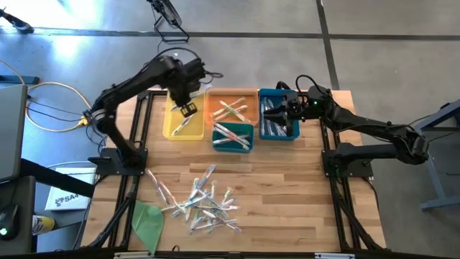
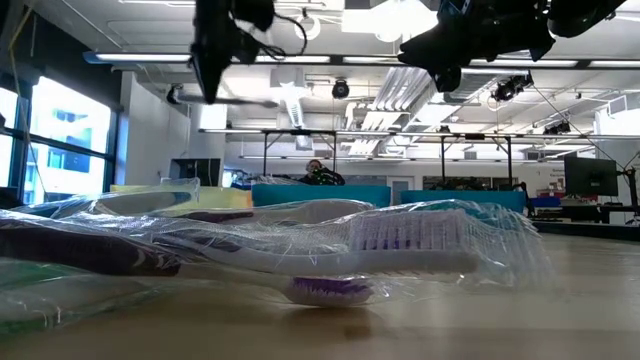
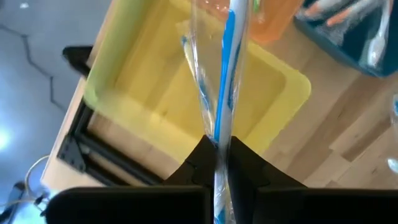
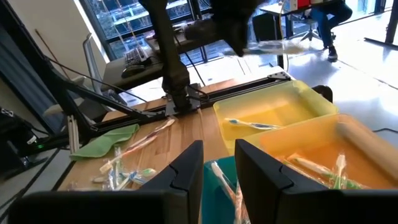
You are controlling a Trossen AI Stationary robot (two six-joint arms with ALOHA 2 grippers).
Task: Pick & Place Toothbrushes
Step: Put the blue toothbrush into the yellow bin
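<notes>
Left gripper (image 1: 188,108) above the yellow bin (image 1: 169,126), fingers (image 3: 245,163) clamped on a clear-wrapped toothbrush with a blue handle (image 3: 227,81), held lengthwise out past the fingertips over the bin's floor. One toothbrush (image 4: 254,124) already lying inside that yellow bin. Just beside it, an orange bin (image 1: 246,97) holding a few wrapped toothbrushes (image 1: 231,109), and touching its near edge a small teal bin (image 1: 215,136) with several more (image 1: 231,137). Right gripper (image 1: 276,113) over the blue bin (image 1: 291,135) at the row's right end, fingers (image 4: 186,171) a narrow gap apart with nothing seen between them. Nearer the table's front edge, well apart from the bins, a loose heap of wrapped toothbrushes (image 1: 201,201) scattered on the wooden table (image 1: 287,194); in the low view a purple-bristled one (image 2: 400,240) in crinkled wrap close to the camera. A flat green sheet (image 1: 147,219) at the front left corner, beside the heap. Behind the table, a large room with ceiling lights and a seated person's legs (image 4: 323,18) far off.
</notes>
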